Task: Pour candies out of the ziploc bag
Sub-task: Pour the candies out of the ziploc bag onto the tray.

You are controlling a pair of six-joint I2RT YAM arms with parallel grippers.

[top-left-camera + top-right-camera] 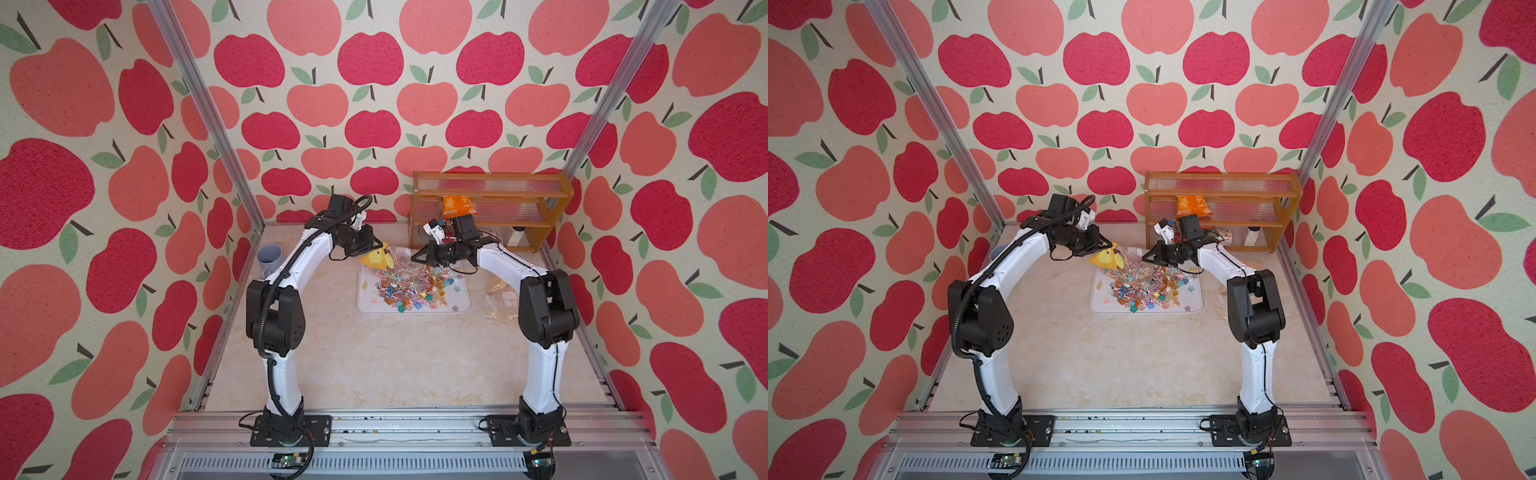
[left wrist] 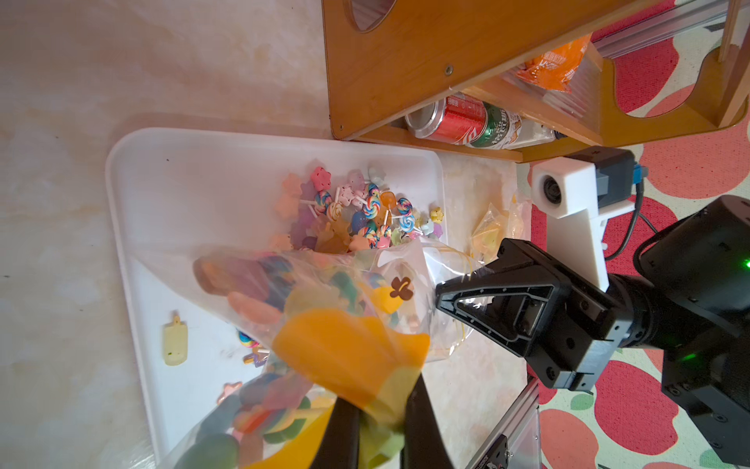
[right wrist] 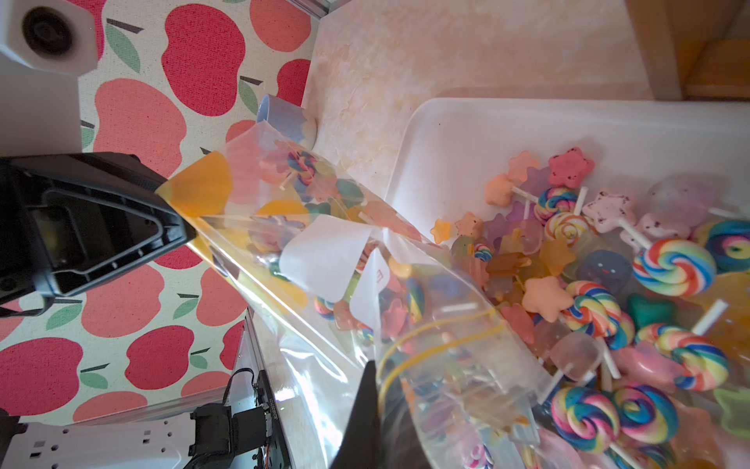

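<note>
above the white tray (image 1: 368, 305) the ziploc bag (image 3: 324, 251) stretches from left gripper (image 3: 184, 233), pinching its closed yellow corner, to right gripper (image 2: 442, 294), pinching its mouth.

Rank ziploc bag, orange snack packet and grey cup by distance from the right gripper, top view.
1. ziploc bag: clamped in the right gripper, touching it.
2. orange snack packet: on the shelf, just behind the gripper.
3. grey cup: far over on the left side.
</note>
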